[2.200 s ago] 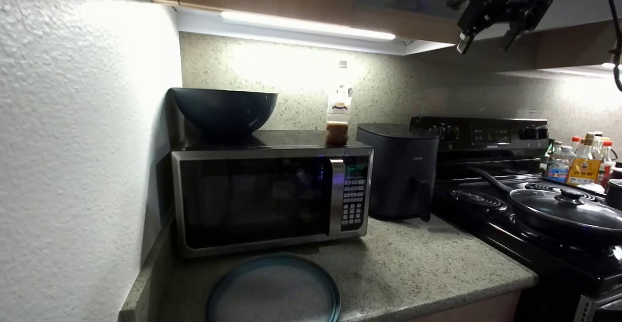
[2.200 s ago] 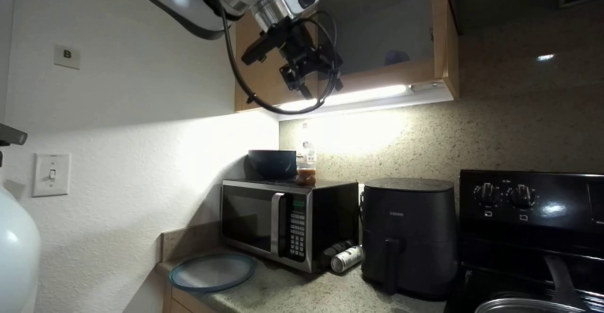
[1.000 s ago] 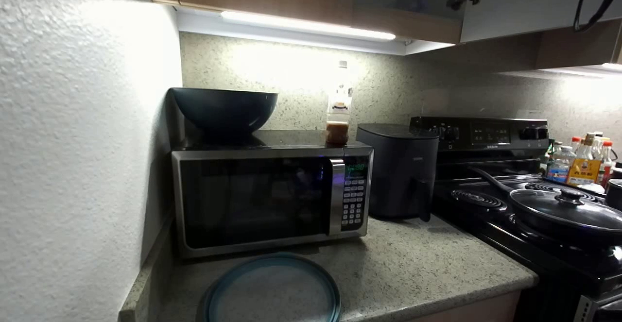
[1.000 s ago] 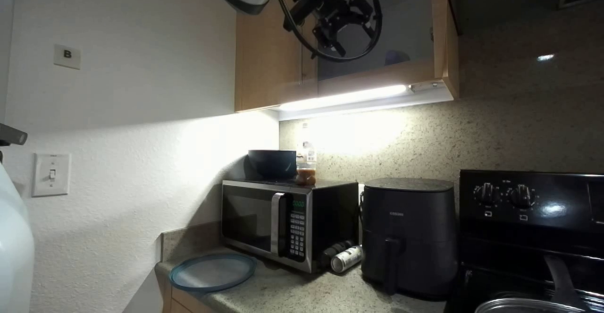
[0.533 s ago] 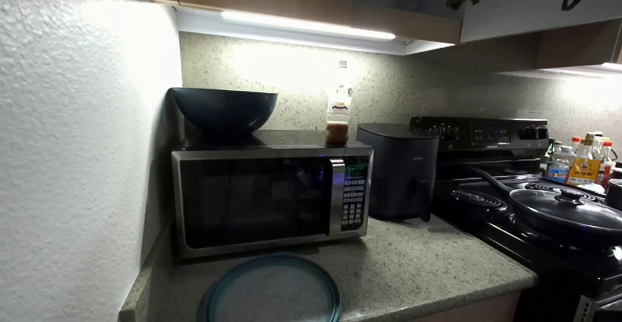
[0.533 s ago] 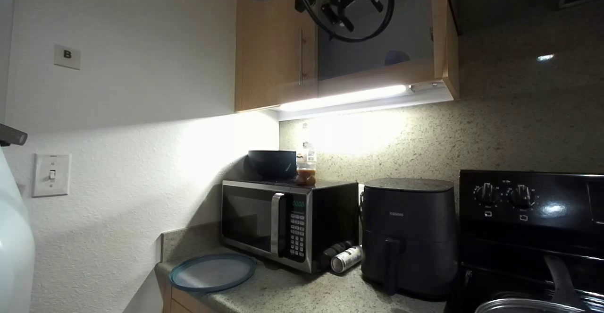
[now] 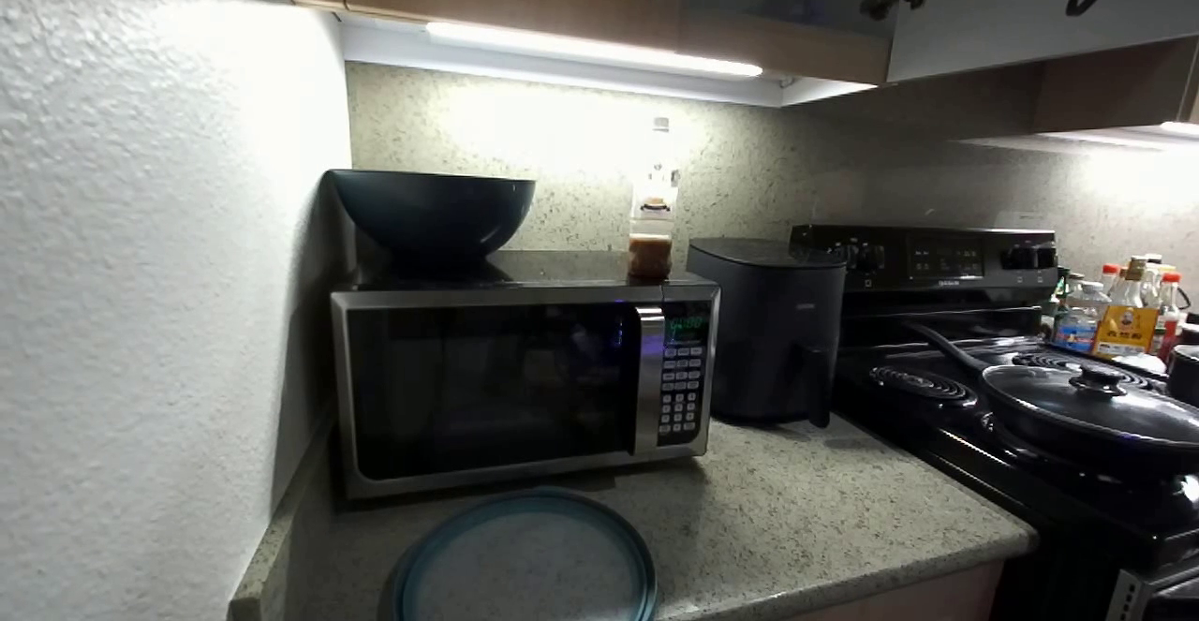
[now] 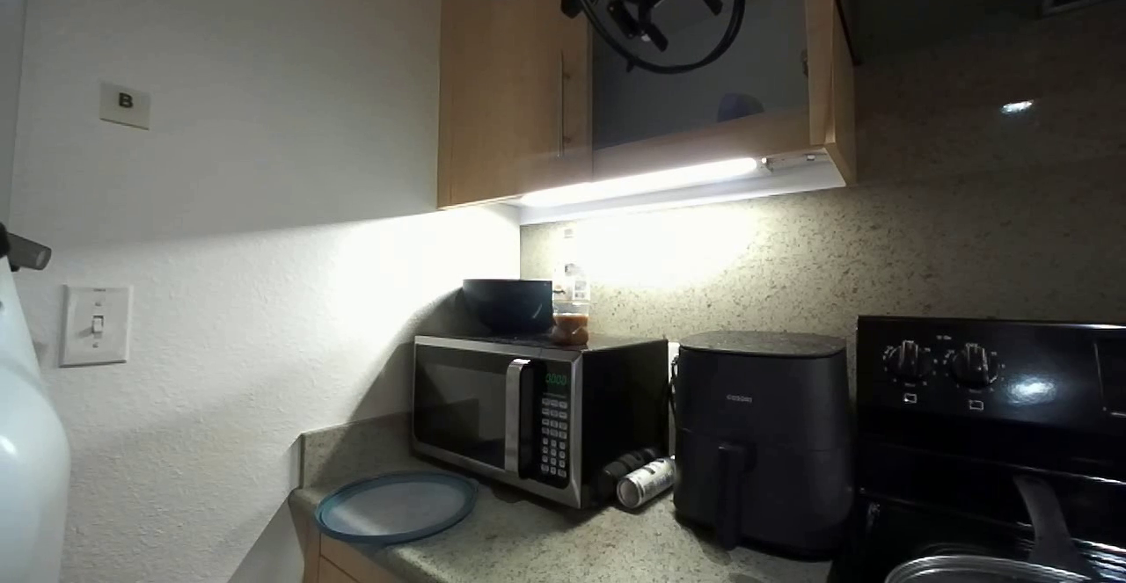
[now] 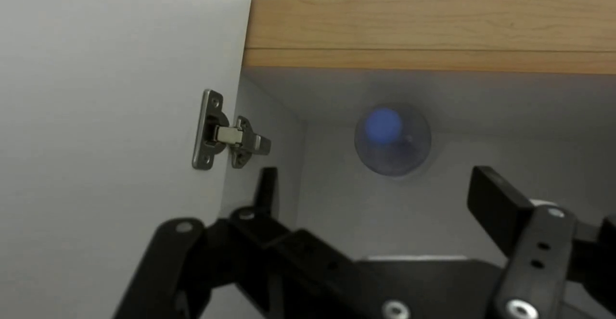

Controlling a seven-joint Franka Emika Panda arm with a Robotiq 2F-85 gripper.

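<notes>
labels first: "cosori" on the front of the dark, boxy air fryer point(image 8: 764, 442), easy enough to read in an exterior view. single capital b on a small square tag point(image 8: 125, 106) up on the bumpy white wall point(image 8: 264, 152). green digits on the microwave point(image 8: 550, 425), zeros by the look of it. brand name on the black stove point(image 7: 993, 256) way too blurry to read. yellow label on one of the sauce bottles point(image 7: 1127, 321) past the stove, print too small to make out. same deal with the can point(image 8: 647, 482) lying on its side between microwave and air fryer.

now the black gripper point(image 9: 375, 171): up in front of the wooden cupboard point(image 9: 428, 28), jaws spread wide, big gap between. nearest to a rounded see-through container point(image 9: 393, 141) with a bright blue disc point(image 9: 383, 125) showing, low inside the cupboard, near the metal hinge point(image 9: 228, 136). looks apart from the gripper, a bit deeper in. smooth white inner face on the door point(image 9: 106, 93), swung out.

down below: silvery trim and dark glass on the microwave, with a deep glossy bowl point(image 7: 436, 214) and a clear bottle point(image 7: 649, 256) with brown stuff in the bottom standing on top. flat round lid or plate point(image 8: 396, 510), can't tell which, blue rim and cloudy middle, on the speckled counter point(image 8: 545, 548). over on the stove, a black pan point(image 7: 1058, 438) under a glass lid point(image 7: 1044, 389), round dark knob point(image 7: 1098, 377) in the middle.
</notes>
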